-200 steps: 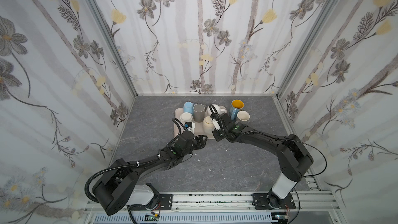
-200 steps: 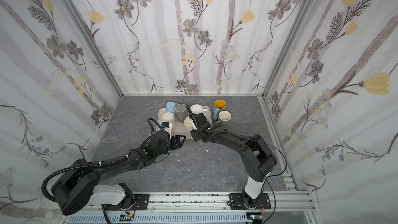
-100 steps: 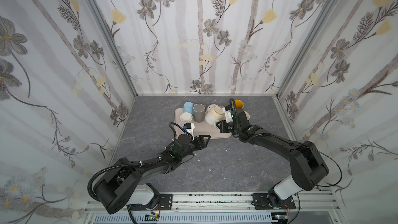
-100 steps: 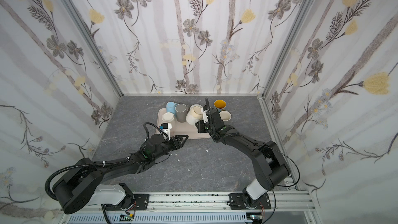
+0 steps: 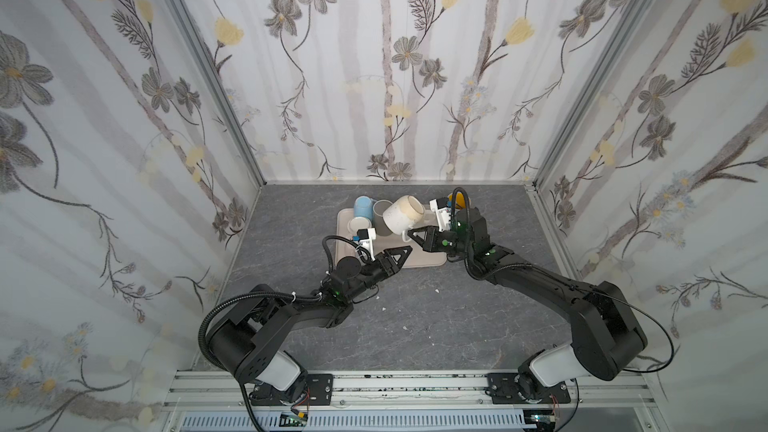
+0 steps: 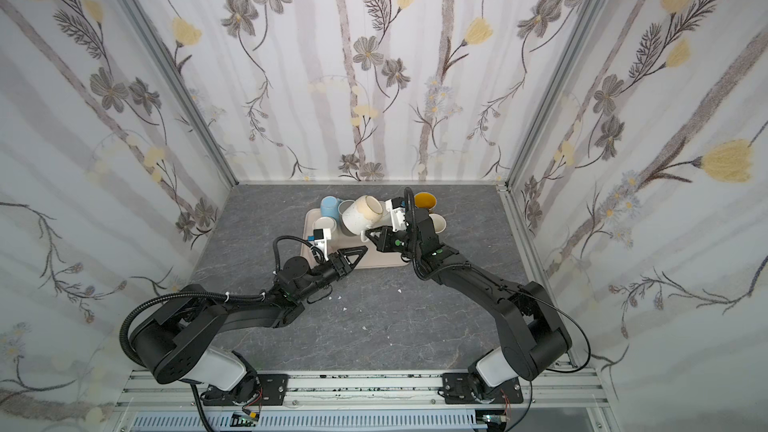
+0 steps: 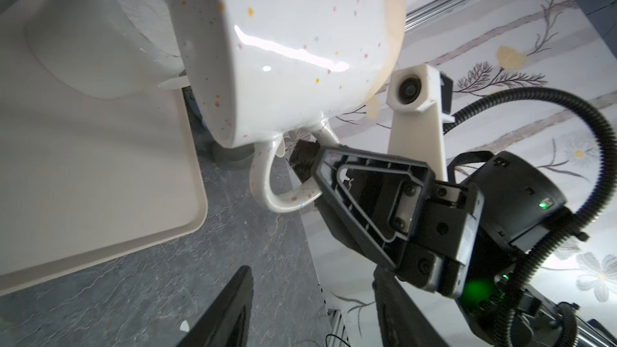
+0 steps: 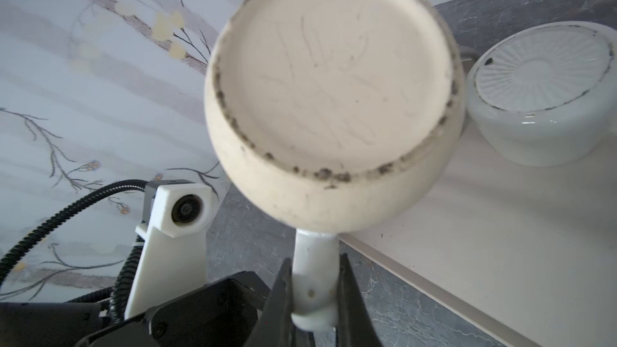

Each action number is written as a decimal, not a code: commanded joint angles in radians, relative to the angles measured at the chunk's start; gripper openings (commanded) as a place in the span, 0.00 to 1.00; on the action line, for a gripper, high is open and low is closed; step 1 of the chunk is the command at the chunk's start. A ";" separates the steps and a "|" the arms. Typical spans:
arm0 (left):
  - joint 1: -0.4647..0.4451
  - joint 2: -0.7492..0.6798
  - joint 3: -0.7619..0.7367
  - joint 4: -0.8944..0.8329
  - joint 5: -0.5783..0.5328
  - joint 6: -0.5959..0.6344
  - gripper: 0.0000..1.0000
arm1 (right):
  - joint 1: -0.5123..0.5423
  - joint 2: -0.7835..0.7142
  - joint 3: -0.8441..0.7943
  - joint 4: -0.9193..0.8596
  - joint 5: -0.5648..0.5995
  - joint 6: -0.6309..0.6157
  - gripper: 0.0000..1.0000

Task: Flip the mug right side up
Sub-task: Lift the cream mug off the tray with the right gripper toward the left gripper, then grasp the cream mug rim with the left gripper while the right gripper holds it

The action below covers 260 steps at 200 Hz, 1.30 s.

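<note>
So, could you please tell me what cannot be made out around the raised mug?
Yellow cup: a top view, mostly behind the right arm.
Grey cup: both top views, partly behind the mug.
Right gripper: right wrist view, cut off at the bottom edge.
White specks: both top views, too small.

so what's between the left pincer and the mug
Nothing solid: in the left wrist view only open air over the tray edge separates the left pincer from the mug, held by its handle in the right pincer.

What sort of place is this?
Probably a lab robot cell: floral-print wall panels box in a grey tabletop, an aluminium rail runs along the front, the right tool grips a speckled mug.
</note>
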 commanded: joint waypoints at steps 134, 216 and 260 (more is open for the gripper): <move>0.086 0.169 0.023 0.576 0.044 -0.260 0.43 | -0.016 0.033 -0.065 0.545 -0.201 0.320 0.00; 0.095 0.183 0.078 0.576 0.055 -0.268 0.36 | -0.013 0.062 -0.085 0.664 -0.245 0.398 0.00; 0.094 0.182 0.096 0.576 0.056 -0.275 0.20 | -0.014 0.058 -0.102 0.712 -0.245 0.437 0.00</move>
